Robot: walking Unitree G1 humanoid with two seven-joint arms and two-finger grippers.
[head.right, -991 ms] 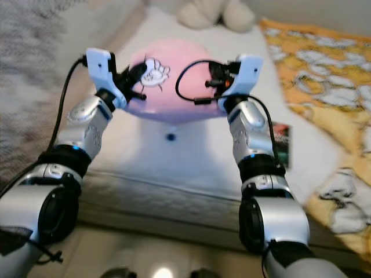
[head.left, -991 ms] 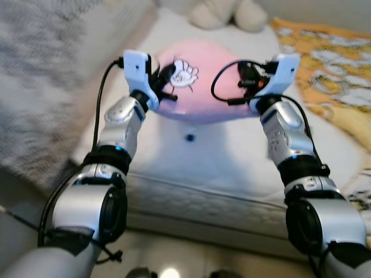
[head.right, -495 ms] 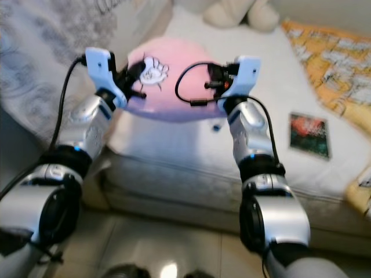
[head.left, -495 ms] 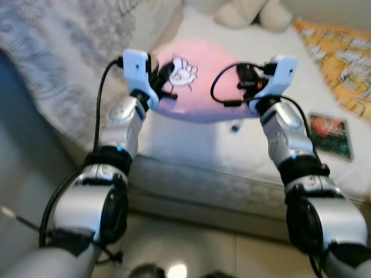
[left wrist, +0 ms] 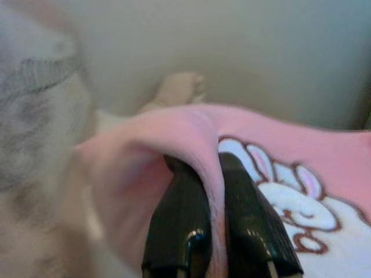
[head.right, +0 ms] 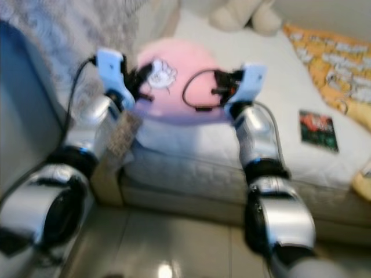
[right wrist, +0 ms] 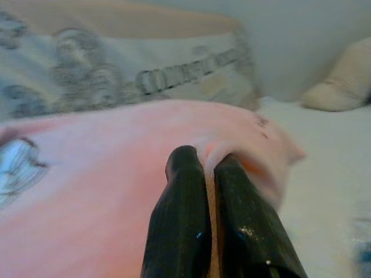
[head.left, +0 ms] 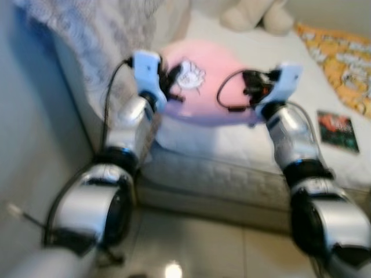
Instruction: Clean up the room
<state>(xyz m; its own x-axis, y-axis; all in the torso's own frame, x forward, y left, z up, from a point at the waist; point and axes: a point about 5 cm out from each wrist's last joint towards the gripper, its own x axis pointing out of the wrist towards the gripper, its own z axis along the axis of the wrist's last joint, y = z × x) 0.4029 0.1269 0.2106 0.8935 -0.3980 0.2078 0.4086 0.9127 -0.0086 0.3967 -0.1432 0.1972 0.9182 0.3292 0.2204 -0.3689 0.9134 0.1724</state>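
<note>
While each gripper pinches the pink cushion, a book beside on the mattress.

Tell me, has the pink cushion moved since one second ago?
Yes. Against the cream plush toy, the pink cushion has shifted to the robot's left, toward the mattress corner.

Blurred view. Both silver arms raised over bed edge. Pink cushion with white rabbit motif held between left claw at its 9 o'clock and right claw at 3 o'clock. Bed white; dark booklet at 3 o'clock; cream plush toy at 12; yellow patterned blanket at 2.
</note>
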